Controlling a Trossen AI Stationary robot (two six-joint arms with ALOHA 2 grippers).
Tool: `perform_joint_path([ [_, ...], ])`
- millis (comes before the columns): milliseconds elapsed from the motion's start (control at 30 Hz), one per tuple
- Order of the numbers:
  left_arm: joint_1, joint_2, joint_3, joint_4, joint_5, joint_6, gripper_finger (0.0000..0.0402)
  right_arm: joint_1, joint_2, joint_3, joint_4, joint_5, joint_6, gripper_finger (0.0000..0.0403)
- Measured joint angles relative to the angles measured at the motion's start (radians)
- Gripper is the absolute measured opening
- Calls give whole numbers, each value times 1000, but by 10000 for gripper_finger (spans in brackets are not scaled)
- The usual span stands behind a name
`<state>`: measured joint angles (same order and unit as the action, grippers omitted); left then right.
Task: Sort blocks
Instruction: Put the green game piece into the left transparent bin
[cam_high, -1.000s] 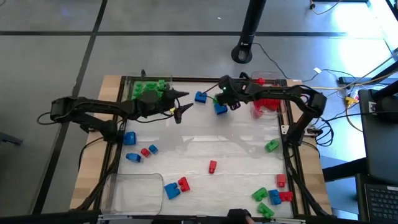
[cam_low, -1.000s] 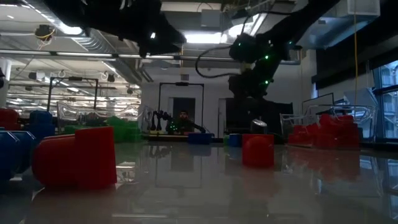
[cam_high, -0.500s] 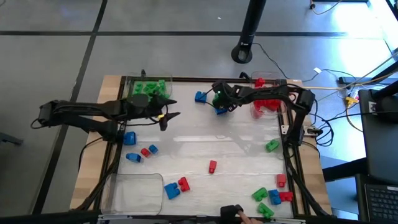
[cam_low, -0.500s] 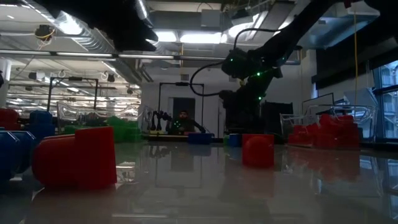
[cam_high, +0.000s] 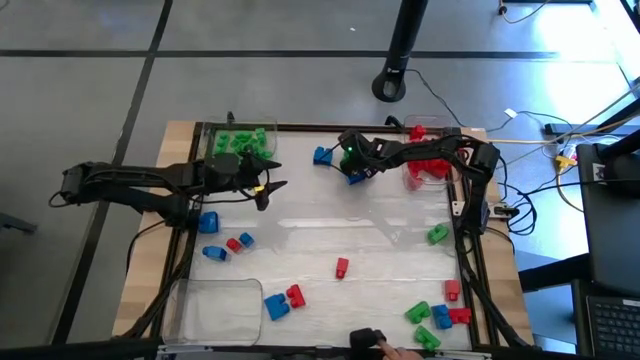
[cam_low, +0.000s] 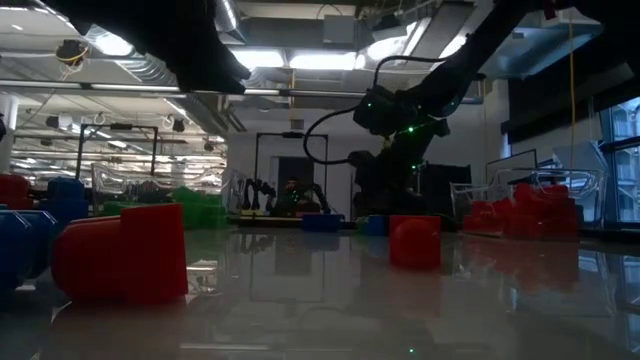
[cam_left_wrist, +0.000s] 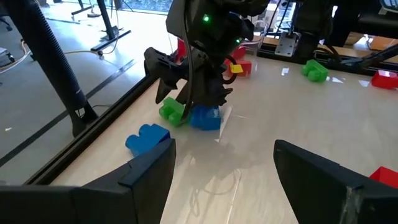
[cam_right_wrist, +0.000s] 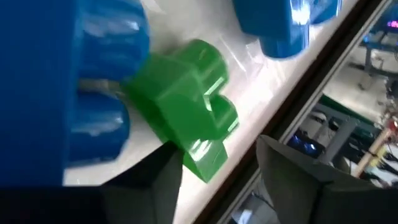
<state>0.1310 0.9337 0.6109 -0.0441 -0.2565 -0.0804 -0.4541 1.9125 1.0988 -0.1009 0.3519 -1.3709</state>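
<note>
My right gripper (cam_high: 350, 165) points down at the table's far middle, open, over a green block (cam_right_wrist: 186, 118). In the right wrist view its two fingers stand on either side of that block's near end. A blue block (cam_left_wrist: 205, 117) lies right beside the green block (cam_left_wrist: 171, 112), and a second blue block (cam_left_wrist: 147, 137) rests a little to the left. All three lie flat on the table. My left gripper (cam_high: 272, 187) hovers open and holds nothing, left of them, facing the right gripper (cam_left_wrist: 186, 102). My right gripper comes at the green block slanting down from above, one finger (cam_right_wrist: 155, 186) close by the block's lower corner (cam_right_wrist: 202, 158) and the other finger (cam_right_wrist: 298, 180) apart from it. Whether any finger touches the block I cannot tell. The block lies flat on the table.
A tray of green blocks (cam_high: 240, 140) stands at the far left and a tray of red blocks (cam_high: 430, 165) at the far right. A clear tray (cam_high: 215, 305) sits at the near left. Loose red, blue and green blocks (cam_high: 342, 267) are scattered over the near half.
My right gripper has come down and a little toward the table's left, onto the green and blue blocks. My left gripper has drawn back toward the table's left edge, still open. No block has moved.
</note>
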Motion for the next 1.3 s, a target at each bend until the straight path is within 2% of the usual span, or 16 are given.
perform_joint_path([
  [100, 0, 0, 0, -2, 0, -12, 261, 0, 0, 0, -4, -31, -3, 166],
  [433, 0, 0, 0, -7, 0, -21, 261, 0, -3, 1, 1, -25, 1, 13],
  [633, 0, 0, 0, -6, 0, -24, 261, 2, -47, -1, -11, 49, -3, 21],
  [833, 0, 0, 0, 15, -4, -21, 261, 9, -139, 23, -8, 37, 21, 8],
  [967, 0, -1, 0, 22, -6, -17, 261, 27, -152, 119, -3, -25, 111, 13],
  [1067, -1, -23, 0, 14, -8, -17, 261, 54, -146, 198, 7, -128, 157, 9],
  [1167, -1, -68, -1, -28, -36, -14, 261, 73, -140, 251, 68, -206, 198, 8],
  [1300, -1, -167, 0, -110, -107, 28, 261, 91, -94, 322, 185, -254, 238, 12],
])
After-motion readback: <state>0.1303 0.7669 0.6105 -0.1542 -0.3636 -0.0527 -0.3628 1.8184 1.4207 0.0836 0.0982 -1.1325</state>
